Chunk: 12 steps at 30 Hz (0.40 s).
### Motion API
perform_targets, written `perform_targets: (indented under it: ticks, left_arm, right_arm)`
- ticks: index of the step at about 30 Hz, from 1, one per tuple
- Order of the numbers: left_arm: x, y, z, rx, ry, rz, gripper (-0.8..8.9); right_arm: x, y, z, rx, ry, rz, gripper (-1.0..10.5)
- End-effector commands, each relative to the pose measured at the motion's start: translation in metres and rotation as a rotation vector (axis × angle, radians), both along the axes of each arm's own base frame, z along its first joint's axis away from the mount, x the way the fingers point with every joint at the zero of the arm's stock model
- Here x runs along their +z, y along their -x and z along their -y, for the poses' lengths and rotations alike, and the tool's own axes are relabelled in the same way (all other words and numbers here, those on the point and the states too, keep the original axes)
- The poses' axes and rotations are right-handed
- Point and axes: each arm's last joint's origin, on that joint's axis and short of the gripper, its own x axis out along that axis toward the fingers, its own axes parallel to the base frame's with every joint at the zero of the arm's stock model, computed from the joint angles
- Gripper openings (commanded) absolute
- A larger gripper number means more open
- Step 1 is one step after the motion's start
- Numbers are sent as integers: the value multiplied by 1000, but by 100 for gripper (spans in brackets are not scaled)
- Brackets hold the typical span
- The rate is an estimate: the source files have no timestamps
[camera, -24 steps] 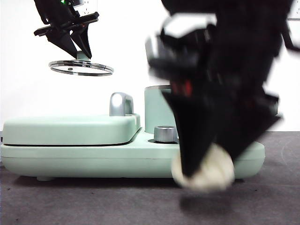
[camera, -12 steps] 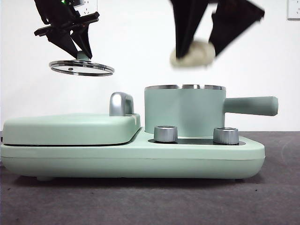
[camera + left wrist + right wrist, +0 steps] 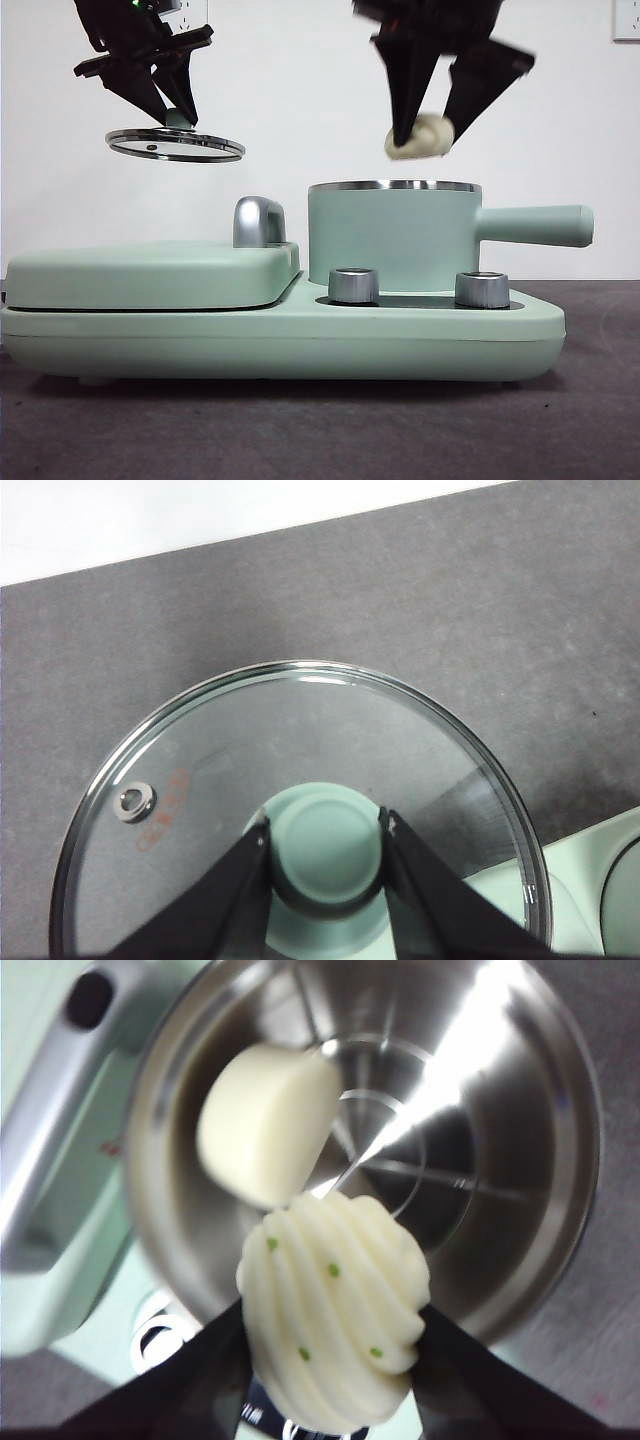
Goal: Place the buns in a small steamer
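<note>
Only the right wrist view looked down into the small steamer (image 3: pixel 520 1200), showing its shiny steel bowl and the plain smooth bun (image 3: pixel 268 1120) already lying inside, against the wall; the front view showed just the mint-green wall (image 3: pixel 390 240), steel rim and long straight handle (image 3: pixel 535 225). The right claw (image 3: pixel 432 135) gripped the pleated bun (image 3: pixel 335 1310), white, ridged and flecked green, in the air above the steamer's open mouth. The left claw (image 3: pixel 165 105) was clamped on the green knob (image 3: pixel 328 845) of the round glass lid (image 3: pixel 200 770), held aloft over the flat griddle (image 3: pixel 150 275). Two steel dials (image 3: pixel 353 285) sat on the mint base, which rested on the dark grey counter (image 3: pixel 300 430).
</note>
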Motion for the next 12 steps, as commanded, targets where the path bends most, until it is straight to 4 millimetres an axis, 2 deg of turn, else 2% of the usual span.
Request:
perform_targets:
  ticks: [1, 8, 12]
  left_arm:
    - [20, 4, 1, -7, 19, 73, 19]
    - [20, 4, 1, -7, 19, 74, 19]
    - [20, 4, 1, -8, 18, 75, 19]
  right_arm:
    - [-10, -18, -5, 19, 12, -3, 212]
    - [-46, -42, -9, 14, 58, -79, 212]
    - [-58, -48, -11, 23, 77, -97, 213]
